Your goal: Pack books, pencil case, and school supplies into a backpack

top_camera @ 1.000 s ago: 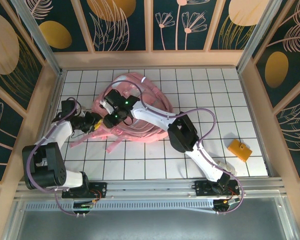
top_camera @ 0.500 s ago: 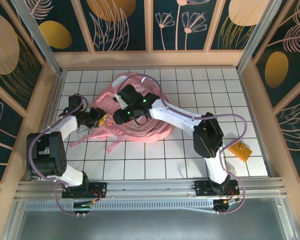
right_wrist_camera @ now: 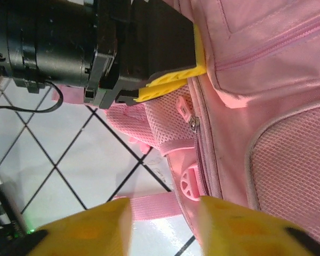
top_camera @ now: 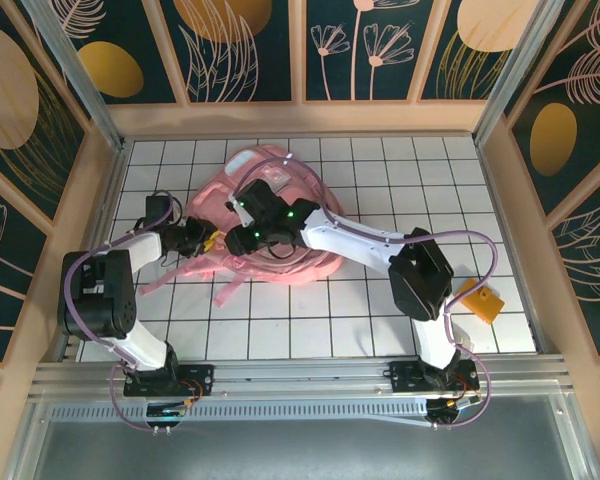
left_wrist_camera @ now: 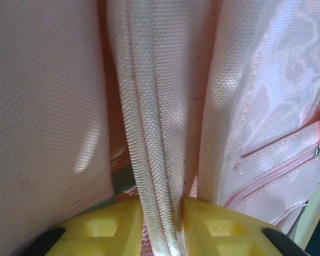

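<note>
backpack [top_camera: 302,264]: we see it lying flat on the tabletop [top_camera: 380,330], left of the middle and toward the far edge; its pink straps [top_camera: 223,291] trail off its near side onto the white squares
left claw [left_wrist_camera: 162,216]: we find it at the backpack's left edge; its two yellow fingers are pressed onto a raised seam of pink fabric that runs up between them, touching both; so it is pinching the backpack
right claw [right_wrist_camera: 164,218]: it hangs over the left part of the backpack, just beside the left claw; its yellow fingers stand spread, and between them we see only a strap and the tabletop below; it holds nothing
zip [right_wrist_camera: 186,111]: from the right wrist we see a pink pull and a metal ring on the mesh panel, just below the left claw's yellow finger
block [top_camera: 479,300]: the orange piece lies near the right edge of the tabletop, toward the near right corner; it is well apart from the backpack and just beside the right arm's elbow; neither claw touches it
</note>
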You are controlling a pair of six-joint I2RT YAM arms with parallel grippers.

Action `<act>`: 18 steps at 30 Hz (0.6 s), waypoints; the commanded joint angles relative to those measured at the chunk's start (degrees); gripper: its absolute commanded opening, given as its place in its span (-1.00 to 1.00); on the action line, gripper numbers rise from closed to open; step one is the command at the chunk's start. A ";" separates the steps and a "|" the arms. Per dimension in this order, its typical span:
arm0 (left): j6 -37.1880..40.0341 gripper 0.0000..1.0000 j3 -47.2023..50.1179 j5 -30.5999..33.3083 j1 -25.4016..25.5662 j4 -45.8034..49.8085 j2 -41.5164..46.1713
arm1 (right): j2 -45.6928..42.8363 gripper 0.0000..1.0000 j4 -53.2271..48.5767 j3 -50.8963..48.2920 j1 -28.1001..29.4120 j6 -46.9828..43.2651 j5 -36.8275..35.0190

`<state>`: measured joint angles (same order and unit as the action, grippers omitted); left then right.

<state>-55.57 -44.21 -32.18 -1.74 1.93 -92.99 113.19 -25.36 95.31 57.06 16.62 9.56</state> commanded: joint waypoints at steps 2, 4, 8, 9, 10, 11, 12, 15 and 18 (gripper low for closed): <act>-4.40 -0.39 1.39 -0.53 1.31 -8.46 -2.84 | 0.14 -0.02 2.60 -0.74 1.88 4.85 -7.78; -4.65 -0.68 1.05 0.18 1.73 -8.42 -2.85 | 1.11 0.00 0.98 0.53 2.02 11.87 -8.75; -4.78 -1.00 -1.20 0.71 2.07 -2.62 -0.69 | 1.88 0.07 1.06 1.22 1.74 28.57 -5.80; -5.25 -1.00 -1.43 1.01 2.09 -1.56 0.47 | 1.31 0.08 2.42 0.13 1.80 32.13 -6.02; -6.33 -1.00 -1.28 0.95 2.09 -1.09 2.10 | 0.90 0.08 2.69 -0.44 2.11 36.44 -8.44; -7.42 -1.00 -1.18 0.61 2.09 -0.85 3.71 | 0.79 0.08 2.69 -0.20 2.35 39.61 -10.20; -8.25 -1.00 -1.21 0.14 2.08 -0.44 4.91 | 1.08 0.06 1.71 0.93 2.38 42.05 -11.58; -10.80 -1.00 -2.02 -0.41 2.09 2.85 8.49 | 3.79 0.02 -3.14 6.09 2.85 51.00 -13.41; -13.40 -1.00 -2.70 -1.41 2.09 4.57 11.49 | 5.62 -0.10 -2.12 6.03 3.29 59.30 -11.66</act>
<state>-63.83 -44.64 -31.51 0.05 2.31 -84.99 116.33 -25.91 99.77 59.35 63.00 -0.49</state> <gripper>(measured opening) 0.048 0.459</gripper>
